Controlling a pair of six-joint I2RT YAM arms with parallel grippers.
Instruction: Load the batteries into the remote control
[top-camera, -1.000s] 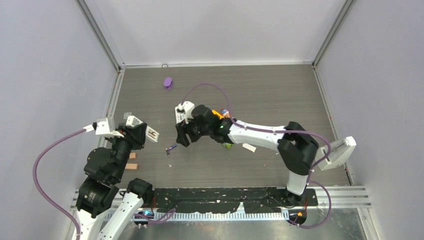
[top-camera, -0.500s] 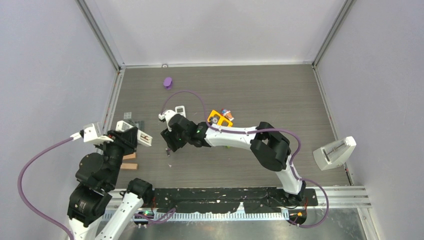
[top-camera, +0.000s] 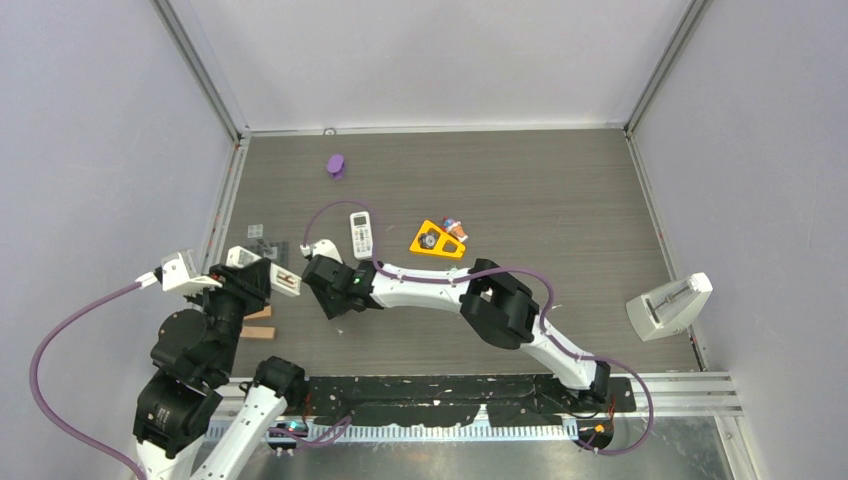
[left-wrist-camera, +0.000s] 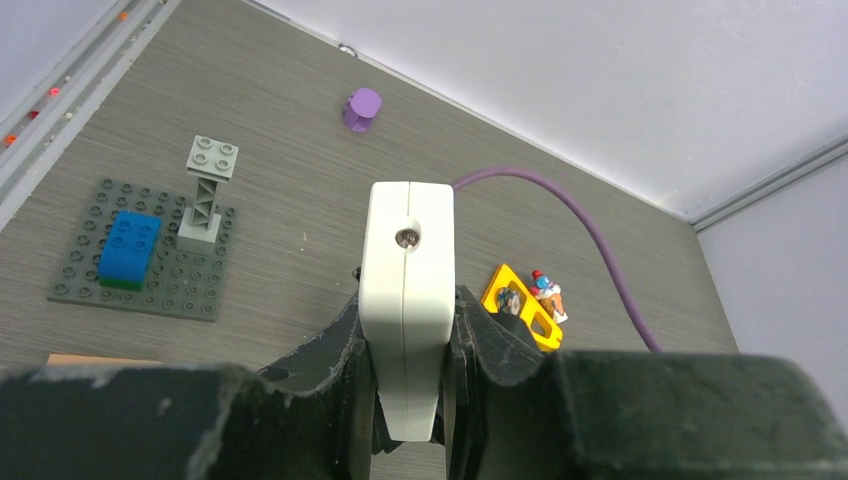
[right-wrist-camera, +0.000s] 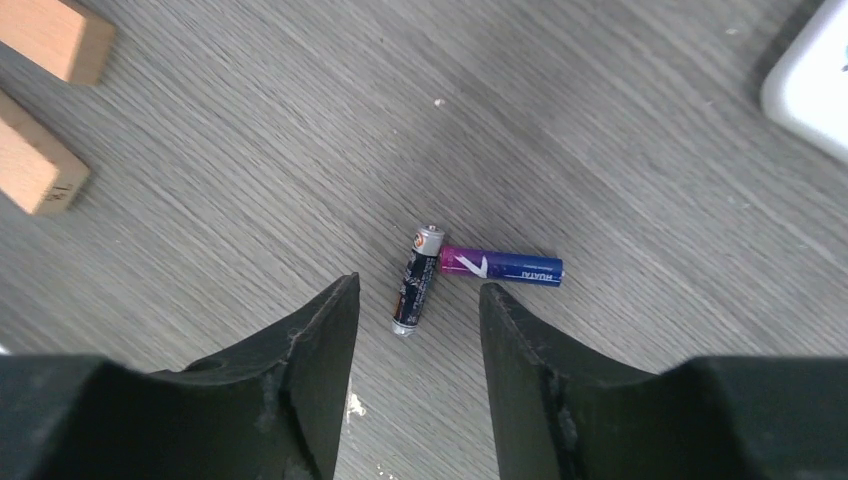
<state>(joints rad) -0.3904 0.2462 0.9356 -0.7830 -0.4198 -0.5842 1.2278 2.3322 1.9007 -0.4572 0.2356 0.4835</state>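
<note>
Right fingers (right-wrist-camera: 320, 340) over cylindrical batteries (right-wrist-camera: 415, 290), woodgrain table (right-wrist-camera: 600, 130)

right pincer (right-wrist-camera: 417, 291): moved left, over batteries (right-wrist-camera: 500, 267) | jaws narrowing

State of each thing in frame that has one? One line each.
Left gripper: shut on held remote.
Held remote: clamped, LED end outward.
Right gripper: open, straddling dark battery, not touching.
Dark battery: loose, flat on table.
Purple battery: loose, flat, end against dark battery.
Table remote: flat, face up, untouched.
</note>
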